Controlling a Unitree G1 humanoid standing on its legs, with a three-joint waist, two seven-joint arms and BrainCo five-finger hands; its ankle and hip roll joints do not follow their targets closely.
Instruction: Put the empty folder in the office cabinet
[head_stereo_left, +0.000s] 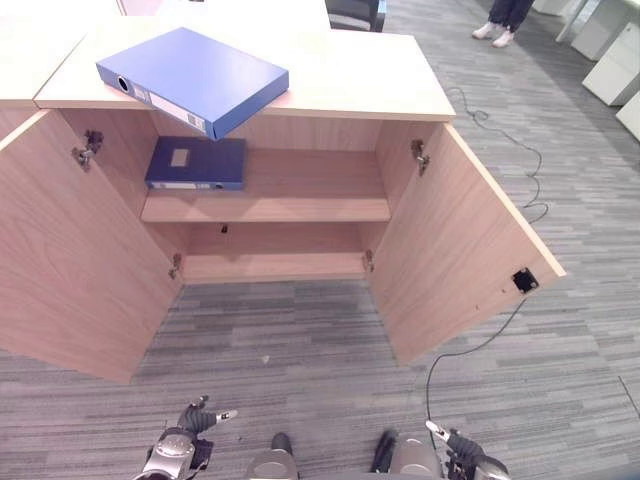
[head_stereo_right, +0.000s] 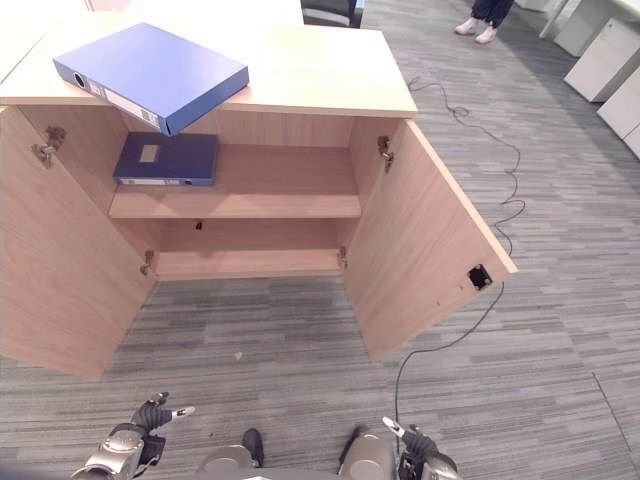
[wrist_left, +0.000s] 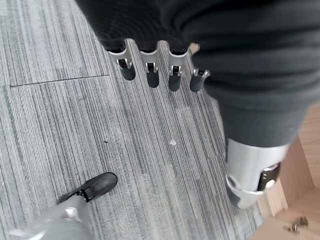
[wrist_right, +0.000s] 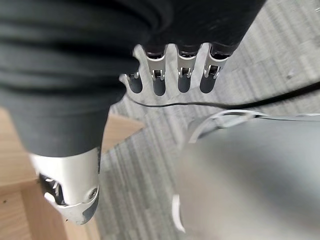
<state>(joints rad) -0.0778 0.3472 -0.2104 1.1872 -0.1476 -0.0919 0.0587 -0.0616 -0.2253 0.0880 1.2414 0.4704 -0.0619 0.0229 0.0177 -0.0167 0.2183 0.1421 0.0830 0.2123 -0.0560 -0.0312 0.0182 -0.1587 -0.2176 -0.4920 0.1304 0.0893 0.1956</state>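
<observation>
A bright blue folder (head_stereo_left: 190, 78) lies flat on top of the wooden office cabinet (head_stereo_left: 350, 75), its near corner jutting over the front edge. Both cabinet doors stand wide open. Inside, a darker blue folder (head_stereo_left: 196, 163) lies at the left of the upper shelf (head_stereo_left: 310, 195); the lower shelf (head_stereo_left: 275, 262) is bare. My left hand (head_stereo_left: 190, 430) hangs low over the carpet, far in front of the cabinet, fingers (wrist_left: 150, 70) straight and holding nothing. My right hand (head_stereo_left: 465, 455) hangs likewise at the lower right, fingers (wrist_right: 182, 75) relaxed and empty.
The left door (head_stereo_left: 70, 250) and right door (head_stereo_left: 460, 240) swing out toward me, framing a stretch of grey carpet. A person's feet (head_stereo_left: 495, 35) stand at the far right. White cabinets (head_stereo_left: 615, 65) line the right edge. A dark chair (head_stereo_left: 355, 12) sits behind the cabinet.
</observation>
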